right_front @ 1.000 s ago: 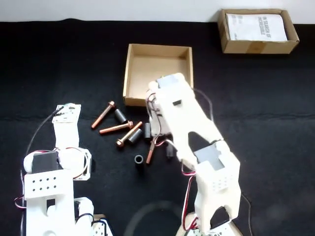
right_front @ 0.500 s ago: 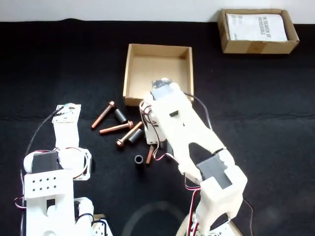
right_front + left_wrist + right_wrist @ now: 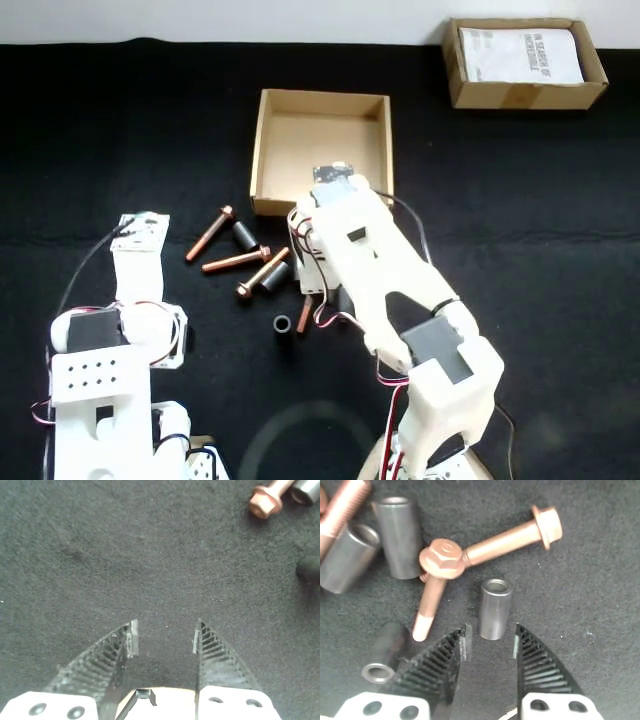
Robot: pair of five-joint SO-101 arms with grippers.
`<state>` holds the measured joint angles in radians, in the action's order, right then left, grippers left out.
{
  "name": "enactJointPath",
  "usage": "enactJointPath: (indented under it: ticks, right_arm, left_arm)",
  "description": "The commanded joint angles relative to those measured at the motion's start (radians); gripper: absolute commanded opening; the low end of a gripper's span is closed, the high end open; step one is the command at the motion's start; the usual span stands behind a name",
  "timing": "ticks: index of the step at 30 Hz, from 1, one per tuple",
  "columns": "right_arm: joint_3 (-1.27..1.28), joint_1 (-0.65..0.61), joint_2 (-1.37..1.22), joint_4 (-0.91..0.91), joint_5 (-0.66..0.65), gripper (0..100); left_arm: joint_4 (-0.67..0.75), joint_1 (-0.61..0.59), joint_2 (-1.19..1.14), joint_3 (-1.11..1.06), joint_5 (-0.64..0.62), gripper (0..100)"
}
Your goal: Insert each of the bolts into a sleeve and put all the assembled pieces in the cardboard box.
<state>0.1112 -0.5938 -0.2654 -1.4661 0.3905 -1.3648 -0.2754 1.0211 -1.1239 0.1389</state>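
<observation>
**Right gripper at the mouth of a sleeve; bolts and sleeves loose on the cloth**

Your right gripper point(image 3: 490, 641): jaws moderately wide, holding nothing. The target sleeve point(image 3: 495, 608) lies on its side with one end just at the mouth of the gap, apart from both pads. Its long axis runs in line with the fingers, pointing away from the gripper.

Your left gripper point(image 3: 165, 637): jaws apart, holding nothing, over bare black cloth point(image 3: 560, 300) to the left of the pile.

Bolts, high view: you have four, all lying flat.
- first bolt point(image 3: 210, 233): diagonal, head far-right, tip near-left.
- second bolt point(image 3: 235, 262): nearly left-to-right, head at the right.
- third bolt point(image 3: 263, 272): diagonal, head near-left.
- fourth bolt point(image 3: 305, 315): roughly near-to-far, its far end hidden under the right arm.

Sleeves, high view: three in the open.
- lying sleeve point(image 3: 244, 235): between the first and second bolts.
- parallel sleeve point(image 3: 275, 277): just beside the third bolt, on the same diagonal.
- upright sleeve point(image 3: 283, 325): bore up, nearest to you.

The right wrist view counts four sleeves and three bolts.

Cardboard box point(image 3: 320, 150): one, open-topped, just beyond the pile. Second box point(image 3: 520, 95): one, far right, with a printed sheet inside.
</observation>
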Motion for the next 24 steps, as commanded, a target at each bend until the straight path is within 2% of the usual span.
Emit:
enactJointPath:
  ticks: [1, 6, 18, 24]
  right_arm:
    - [-0.004, 0.019, 0.005, 0.005, -0.003, 13.7]
    - [-0.008, 0.058, -0.048, 0.004, -0.005, 8.4]
    - [-0.01, 0.059, -0.056, -0.008, -0.041, 8.0]
    - [-0.01, 0.059, -0.059, -0.027, -0.101, 8.4]
  left_arm:
    - [0.025, -0.015, 0.001, -0.013, 0.009, 19]
    - [0.025, -0.015, 0.002, -0.015, 0.009, 19]
    - [0.025, -0.015, 0.002, -0.015, 0.009, 19]
    - [0.025, -0.015, 0.002, -0.015, 0.009, 19]
